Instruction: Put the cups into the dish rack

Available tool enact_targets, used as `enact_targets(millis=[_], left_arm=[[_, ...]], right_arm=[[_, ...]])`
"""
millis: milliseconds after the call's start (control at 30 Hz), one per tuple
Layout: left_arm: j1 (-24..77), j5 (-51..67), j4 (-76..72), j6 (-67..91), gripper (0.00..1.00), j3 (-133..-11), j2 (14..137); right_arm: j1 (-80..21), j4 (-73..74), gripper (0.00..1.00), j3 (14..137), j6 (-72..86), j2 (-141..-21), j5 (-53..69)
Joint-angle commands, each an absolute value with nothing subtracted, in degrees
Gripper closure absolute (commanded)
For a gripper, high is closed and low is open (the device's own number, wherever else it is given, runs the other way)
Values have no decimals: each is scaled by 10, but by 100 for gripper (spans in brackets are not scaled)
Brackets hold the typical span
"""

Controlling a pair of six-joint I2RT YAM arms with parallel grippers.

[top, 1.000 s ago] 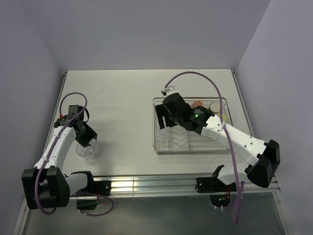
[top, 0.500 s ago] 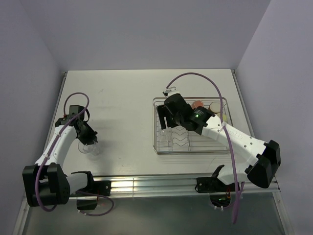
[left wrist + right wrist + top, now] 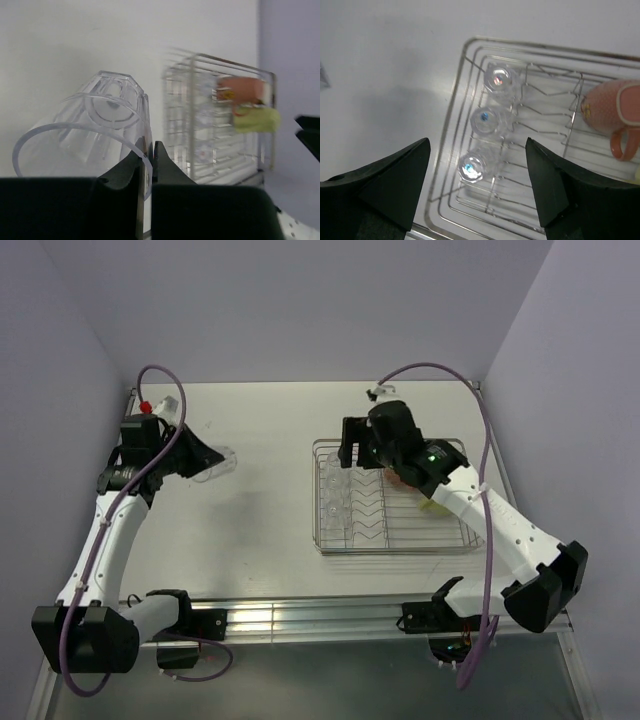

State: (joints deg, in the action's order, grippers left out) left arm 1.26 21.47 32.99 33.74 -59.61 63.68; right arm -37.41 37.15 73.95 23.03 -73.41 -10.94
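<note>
My left gripper (image 3: 207,461) (image 3: 149,150) is shut on the rim of a clear glass tumbler (image 3: 221,462) (image 3: 102,127). It holds the tumbler tilted on its side above the table's left half, with one finger inside the rim and one outside. The chrome dish rack (image 3: 392,544) (image 3: 220,60) (image 3: 451,150) stands on the right. Three clear tumblers (image 3: 486,120) (image 3: 336,505) sit upside down along its left side. A pink mug (image 3: 609,107) (image 3: 241,89) and a yellow-green mug (image 3: 256,120) (image 3: 436,506) lie at its far side. My right gripper (image 3: 349,454) (image 3: 477,142) hangs open and empty above the rack's left end.
The white table (image 3: 260,430) ends at a metal rail (image 3: 300,618) along the near edge, where both arm bases are bolted. Purple cables (image 3: 430,370) loop above each arm. Lavender-grey walls close in on the left, back and right.
My left gripper closed on the tumbler, lifted it off the table and carried it toward the far side and the right. My right gripper opened wider and rose from the rack.
</note>
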Motion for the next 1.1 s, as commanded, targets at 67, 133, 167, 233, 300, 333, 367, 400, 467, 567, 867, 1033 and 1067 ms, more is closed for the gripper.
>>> enact_targets(millis=[67, 133, 167, 233, 300, 333, 367, 400, 467, 567, 867, 1033, 1067], left_arm=[[30, 477, 40, 385, 100, -589, 611], [34, 526, -118, 466, 100, -565, 613], [39, 541, -164, 489, 100, -543, 617], [63, 558, -253, 526, 100, -531, 622], [97, 561, -273, 521, 100, -528, 631], [108, 560, -279, 517, 100, -528, 633], [129, 559, -289, 513, 100, -528, 636], [138, 559, -297, 511, 100, -527, 637], [157, 559, -322, 512, 100, -522, 637], [168, 566, -343, 521, 100, -519, 636], [177, 576, -364, 537, 100, -519, 645], [188, 577, -378, 548, 100, -524, 655], [193, 578, -394, 553, 100, -525, 659]], right_arm=[[-312, 260, 13, 766, 279, -677, 23], [-298, 230, 11, 750, 301, -667, 69], [-292, 203, 10, 744, 308, -666, 118], [-278, 178, 9, 731, 324, -665, 168], [-272, 136, 6, 721, 343, -665, 222], [-270, 121, 5, 709, 349, -666, 241], [-269, 86, 4, 701, 358, -667, 258], [-268, 65, 3, 694, 378, -667, 291], [-268, 3, 2, 666, 401, -669, 322], [-268, -67, 1, 636, 435, -671, 346], [-270, -187, 0, 592, 490, -678, 395], [-279, -229, 0, 583, 511, -692, 411], [-281, -222, 0, 585, 507, -693, 409]])
